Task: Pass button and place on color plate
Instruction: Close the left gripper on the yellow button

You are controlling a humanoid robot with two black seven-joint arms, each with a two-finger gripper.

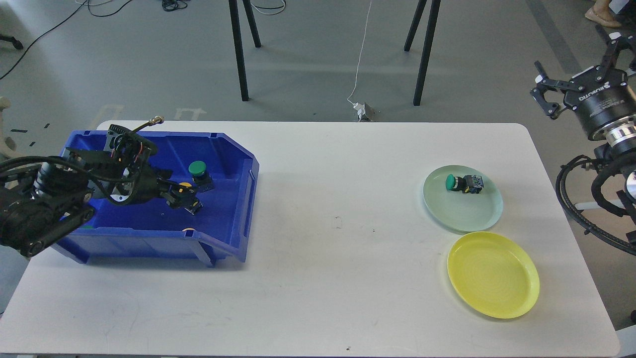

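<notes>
A white table point(318, 209) with rounded corners fills most of the head view, and its broad middle lies bare between the blue bin point(233, 199) at the left and two plates at the right. The bin sits near the table's left and far edges, its low open front facing the near right. The left gripper point(185, 198) reaches down inside the bin, its fingers spread wide over a yellow-capped button point(186, 187) near the bin floor; the cap shows only as a sliver above the dark fingers. Just beyond the gripper, a green-capped button point(198, 170) stands upright inside the bin near the back wall. A small yellow piece point(188, 230) shows at the bin's near rim; what it is cannot be told. At the right, a pale green plate point(462, 214) holds another green push button point(463, 183) lying on its side at the plate's far part. Just nearer, a yellow plate point(493, 274) sits close to the table's right edge, almost touching the green plate. The right gripper point(579, 64) hangs off the table beyond its far right corner, well apart from both plates, fingers spread wide with nothing between them.
</notes>
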